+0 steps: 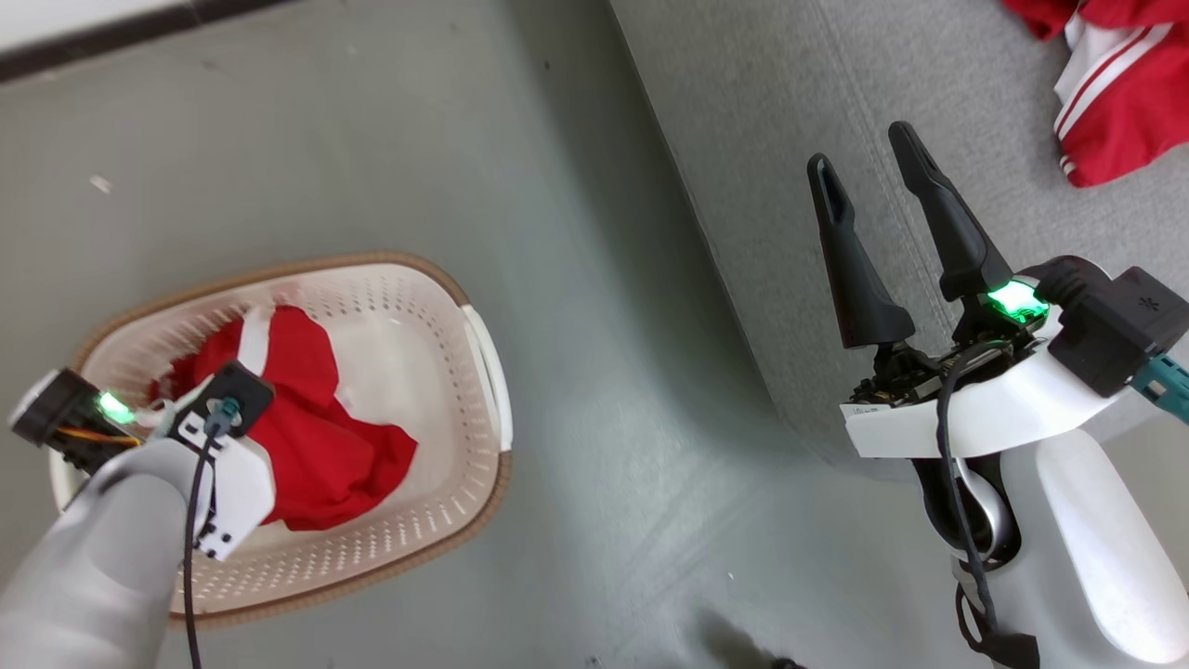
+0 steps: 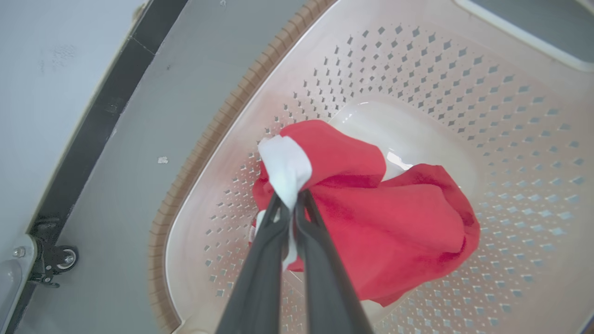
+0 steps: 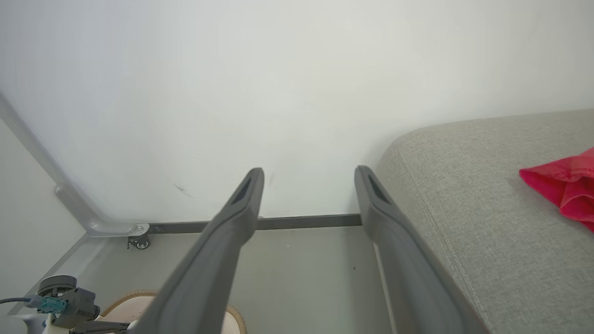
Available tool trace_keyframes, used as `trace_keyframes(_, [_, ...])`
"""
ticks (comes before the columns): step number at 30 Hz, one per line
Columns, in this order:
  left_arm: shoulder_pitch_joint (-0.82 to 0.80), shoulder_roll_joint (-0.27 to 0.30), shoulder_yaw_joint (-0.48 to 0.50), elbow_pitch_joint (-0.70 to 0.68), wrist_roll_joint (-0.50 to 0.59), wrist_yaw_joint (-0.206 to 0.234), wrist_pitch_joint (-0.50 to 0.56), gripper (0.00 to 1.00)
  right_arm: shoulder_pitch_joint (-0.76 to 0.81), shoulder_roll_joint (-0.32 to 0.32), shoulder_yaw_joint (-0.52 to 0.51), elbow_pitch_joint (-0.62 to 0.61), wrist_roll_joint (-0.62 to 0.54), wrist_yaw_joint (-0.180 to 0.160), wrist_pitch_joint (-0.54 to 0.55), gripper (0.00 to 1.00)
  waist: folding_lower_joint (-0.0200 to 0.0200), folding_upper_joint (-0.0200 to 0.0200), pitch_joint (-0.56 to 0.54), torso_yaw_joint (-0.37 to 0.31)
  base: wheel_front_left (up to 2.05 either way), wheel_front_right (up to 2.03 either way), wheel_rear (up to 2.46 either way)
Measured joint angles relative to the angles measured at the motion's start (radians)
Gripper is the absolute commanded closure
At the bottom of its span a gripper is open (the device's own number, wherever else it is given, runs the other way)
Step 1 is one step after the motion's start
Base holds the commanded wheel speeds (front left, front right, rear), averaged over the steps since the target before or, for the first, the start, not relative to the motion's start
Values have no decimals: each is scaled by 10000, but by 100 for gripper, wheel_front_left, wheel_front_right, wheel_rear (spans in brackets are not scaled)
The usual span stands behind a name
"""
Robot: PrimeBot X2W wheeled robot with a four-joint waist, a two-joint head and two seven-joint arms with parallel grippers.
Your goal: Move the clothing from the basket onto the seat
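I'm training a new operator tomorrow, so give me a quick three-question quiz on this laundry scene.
1. True or false: the right jaws are shut.
2. Inside the basket, what do the left jaws pinch? A. a sock; B. the white trim of the red garment; C. nothing.
3. Fill in: more red clothing lies on the grey ____.

Key: 1. False, they stand open and empty. 2. B. 3. seat.
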Motion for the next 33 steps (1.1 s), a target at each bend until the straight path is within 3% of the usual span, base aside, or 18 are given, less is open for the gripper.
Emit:
trace_keyframes(11, [826,-493,439,-566,-686,117,-86,100,400,-17,-38,426,-242,0,0,0,0,0,-1209,427,0,0,0])
trace_keyframes(18, [1325,-779,686,-2090,-1164,176,-86,100,759,-25,-128,709,-458,0,0,0,0,0,-2031,724,0,0,0])
trace_keyframes(33, [2840,-798,1185,-5012,-1791,393,-86,100,1562,-33,-395,1210,-594,0,0,0,0,0,-3621,1367,0,0,0])
